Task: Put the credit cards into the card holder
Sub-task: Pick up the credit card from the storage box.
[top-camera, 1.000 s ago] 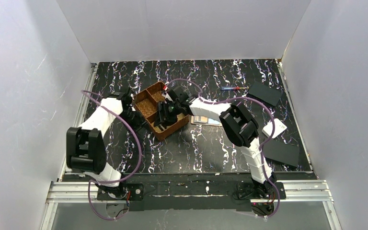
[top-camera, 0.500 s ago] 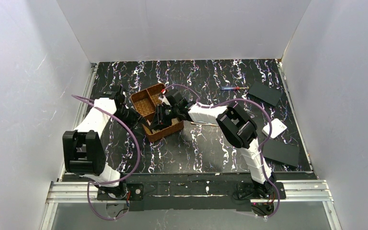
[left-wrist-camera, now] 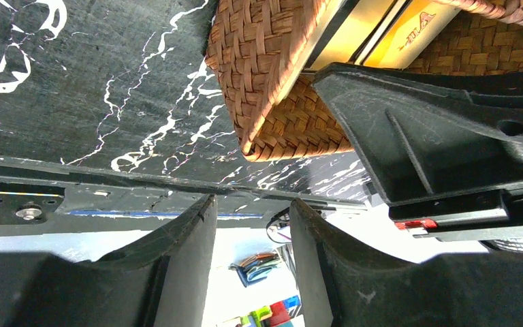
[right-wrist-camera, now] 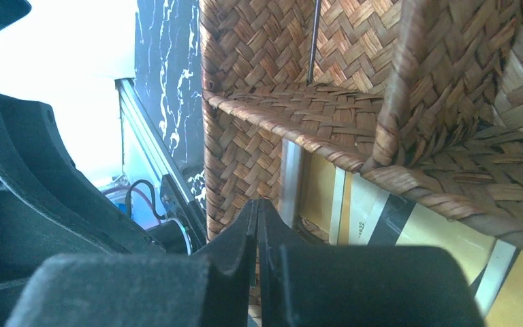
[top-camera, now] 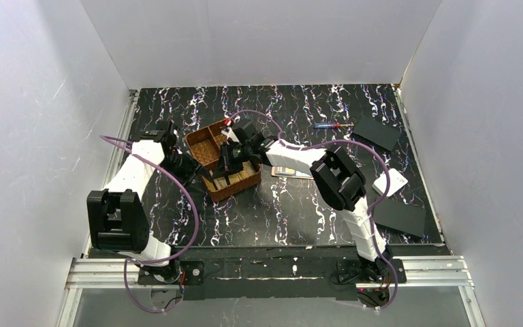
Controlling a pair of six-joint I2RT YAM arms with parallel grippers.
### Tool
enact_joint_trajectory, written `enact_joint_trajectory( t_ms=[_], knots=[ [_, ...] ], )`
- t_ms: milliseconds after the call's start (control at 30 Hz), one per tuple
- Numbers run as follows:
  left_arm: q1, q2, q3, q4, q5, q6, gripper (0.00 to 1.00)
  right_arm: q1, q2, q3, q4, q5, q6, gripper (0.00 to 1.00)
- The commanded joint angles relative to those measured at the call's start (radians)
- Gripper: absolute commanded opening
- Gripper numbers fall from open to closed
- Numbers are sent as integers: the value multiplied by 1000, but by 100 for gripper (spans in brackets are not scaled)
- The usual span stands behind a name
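Your right claw (right-wrist-camera: pixel 257 212) has its two fingers pressed together with only a hairline between them. You cannot tell whether a card edge is pinched there. Its tips sit right at the gold credit cards (right-wrist-camera: pixel 381 228), which lie in the compartment of the brown woven tray (top-camera: pixel 203 144) nearer you. Your left claw (left-wrist-camera: pixel 250 211) stands partly open with nothing between its fingers, just beside the tray's near-left corner. On the dark marbled surface (top-camera: pixel 279 211), a flat tan item (top-camera: pixel 293 170) lies just right of the tray, too small to identify. A white box (top-camera: pixel 390 182) sits well apart, further right.
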Motion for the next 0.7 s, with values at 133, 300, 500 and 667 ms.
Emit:
enact_joint_trajectory(
  t_ms=[133,300,500,667],
  knots=[
    [5,-37,39,-50,-6,30,42,-12,-22,43,-42,-8,-37,2],
    [3,-52,19,-43,3,39,42,-15,-25,59,-142,81,-132,34],
    [4,-20,-28,6,50,21,43,-14,18,35,-178,85,-160,48],
    [2,-2,-26,17,36,8,41,-4,69,42,-126,42,-133,50]
  ],
)
